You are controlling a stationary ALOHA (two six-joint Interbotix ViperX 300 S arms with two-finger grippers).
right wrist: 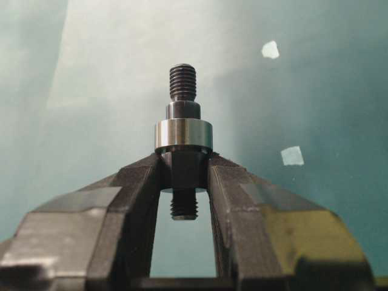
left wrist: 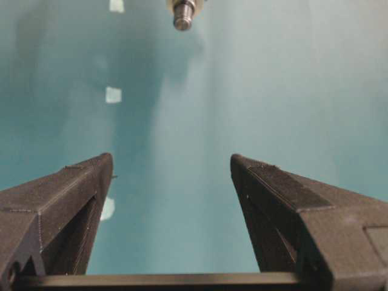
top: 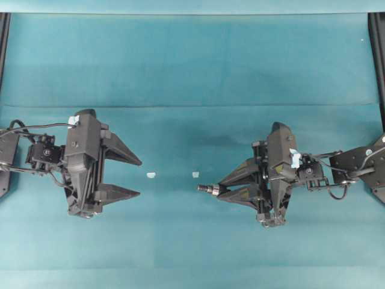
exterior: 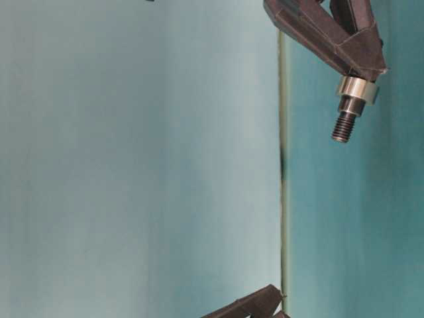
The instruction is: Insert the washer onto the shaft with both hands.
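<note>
My right gripper (top: 220, 188) is shut on the shaft (top: 209, 188), a dark stepped cylinder with threaded ends that points left above the cloth. In the right wrist view the fingers (right wrist: 136, 182) clamp the shaft (right wrist: 183, 82) at its thick middle. The washer (right wrist: 183, 134), a shiny grey ring, sits around the shaft right against the fingertips. The table-level view shows the washer (exterior: 358, 89) on the shaft (exterior: 343, 126) just past the right gripper (exterior: 361, 66). My left gripper (top: 140, 178) is open and empty, well left of the shaft. Its wrist view shows the shaft tip (left wrist: 182, 15) far ahead of the gripper (left wrist: 171, 159).
Two small white tape bits (top: 151, 175) (top: 195, 174) lie on the teal cloth (top: 192, 72) between the grippers. They also show in the left wrist view (left wrist: 113, 94) and the right wrist view (right wrist: 292, 156). Black frame rails (top: 378, 60) stand at both side edges.
</note>
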